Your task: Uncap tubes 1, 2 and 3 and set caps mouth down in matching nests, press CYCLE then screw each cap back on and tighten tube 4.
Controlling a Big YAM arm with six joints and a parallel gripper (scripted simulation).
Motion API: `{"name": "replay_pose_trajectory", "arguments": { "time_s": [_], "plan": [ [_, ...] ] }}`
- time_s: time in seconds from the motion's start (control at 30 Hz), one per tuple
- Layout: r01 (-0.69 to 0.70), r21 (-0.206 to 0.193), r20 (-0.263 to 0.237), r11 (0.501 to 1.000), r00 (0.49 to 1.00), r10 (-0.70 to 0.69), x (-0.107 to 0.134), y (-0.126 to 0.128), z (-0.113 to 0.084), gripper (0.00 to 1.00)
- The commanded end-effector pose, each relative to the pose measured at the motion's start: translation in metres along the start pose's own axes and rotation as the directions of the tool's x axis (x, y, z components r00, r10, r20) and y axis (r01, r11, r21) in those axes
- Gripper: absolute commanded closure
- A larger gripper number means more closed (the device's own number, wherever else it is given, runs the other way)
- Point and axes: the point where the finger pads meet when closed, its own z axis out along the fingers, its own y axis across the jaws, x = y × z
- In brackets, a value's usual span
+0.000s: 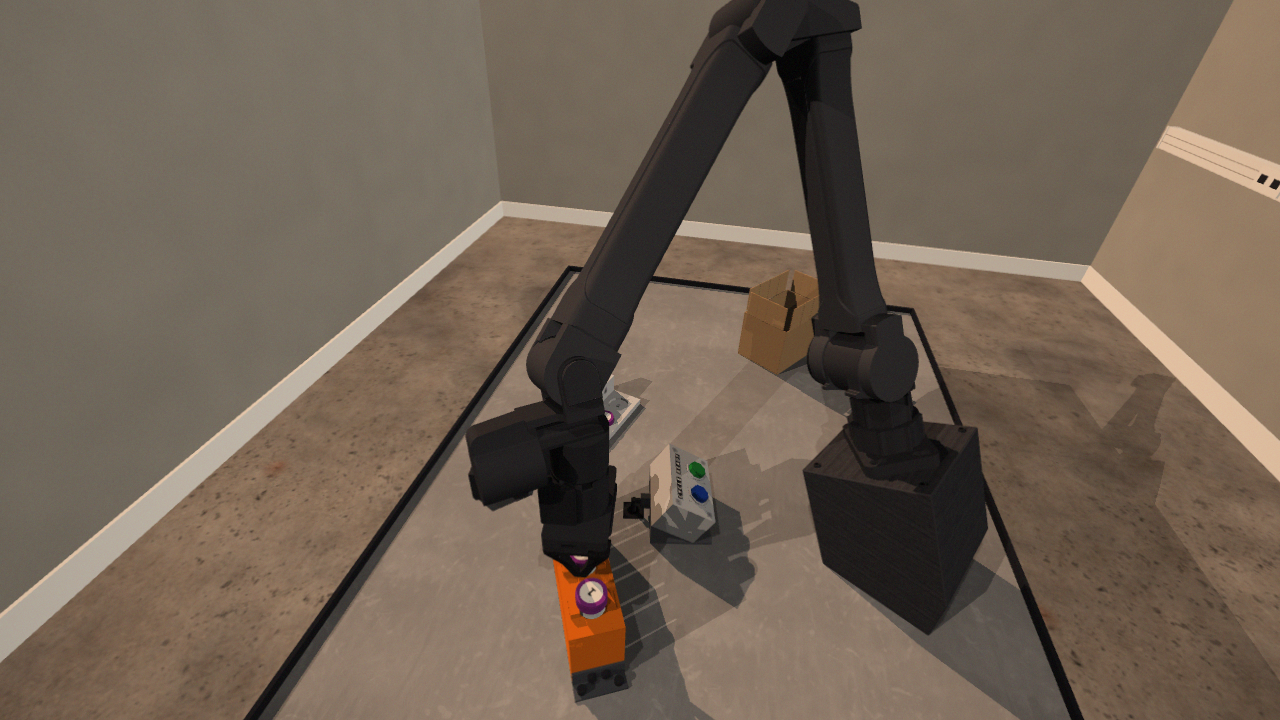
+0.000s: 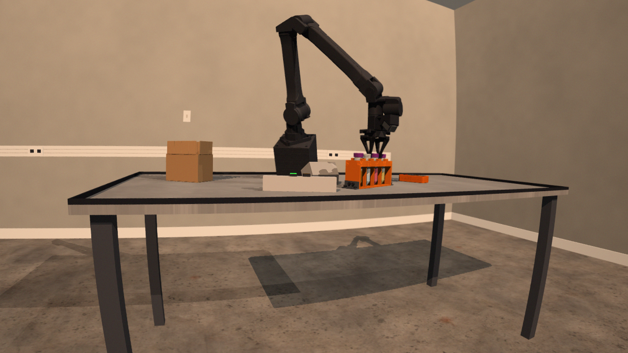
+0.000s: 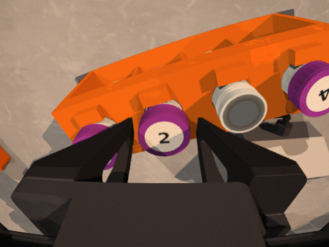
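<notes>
The orange decapping station holds the tubes. The purple cap 2 sits on its tube between the fingers of my gripper, which is open with a gap on both sides. The purple cap 1 and cap 4 are on their tubes. Tube 3 has no cap. On the white cap tray, the green lamp is lit. A purple cap shows in the tray; its number is unreadable and the arm hides part of the tray.
The key housing with the blue CYCLE key and green READY key stands between station and arm base. A cardboard box stands farther off. A small orange object lies beyond the station's tube 1 end.
</notes>
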Motion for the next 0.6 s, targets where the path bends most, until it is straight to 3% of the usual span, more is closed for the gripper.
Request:
{"name": "replay_pose_trajectory", "arguments": {
  "time_s": [0.0, 0.1, 0.13, 0.17, 0.2, 0.23, 0.27, 0.3, 0.33, 0.37, 0.4, 0.5, 0.57],
  "plan": [
    [0.269, -0.021, 0.026, 0.963, 0.963, -0.269, -0.0113, 0.0101, -0.0090, 0.51],
    [0.348, -0.019, 0.028, 0.937, 0.937, -0.348, -0.0113, 0.0100, -0.0090, 0.51],
    [0.425, -0.016, 0.030, 0.905, 0.905, -0.425, -0.0113, 0.0101, -0.0090, 0.51],
    [0.425, -0.016, 0.030, 0.905, 0.905, -0.425, -0.0113, 0.0100, -0.0090, 0.51],
    [0.499, -0.014, 0.031, 0.866, 0.866, -0.499, -0.0113, 0.0101, -0.0090, 0.51],
    [0.499, -0.014, 0.031, 0.867, 0.866, -0.498, -0.0113, 0.0100, -0.0090, 0.51],
    [0.570, -0.011, 0.032, 0.822, 0.822, -0.569, -0.0113, 0.0101, -0.0090, 0.51],
    [0.569, -0.011, 0.032, 0.822, 0.822, -0.569, -0.0113, 0.0100, -0.0090, 0.51],
    [0.636, -0.008, 0.033, 0.772, 0.771, -0.635, -0.0113, 0.0101, -0.0090, 0.51],
    [0.636, -0.008, 0.033, 0.771, 0.771, -0.636, -0.0115, 0.0105, -0.0090, 0.51],
    [0.698, -0.006, 0.034, 0.716, 0.716, -0.698, -0.0116, 0.0110, -0.0091, 0.51],
    [0.699, -0.006, 0.034, 0.715, 0.715, -0.699, -0.0118, 0.0113, -0.0091, 0.51],
    [0.809, 0.000, 0.035, 0.588, 0.588, -0.808, -0.0120, 0.0123, -0.0091, 0.51]
  ]
}}
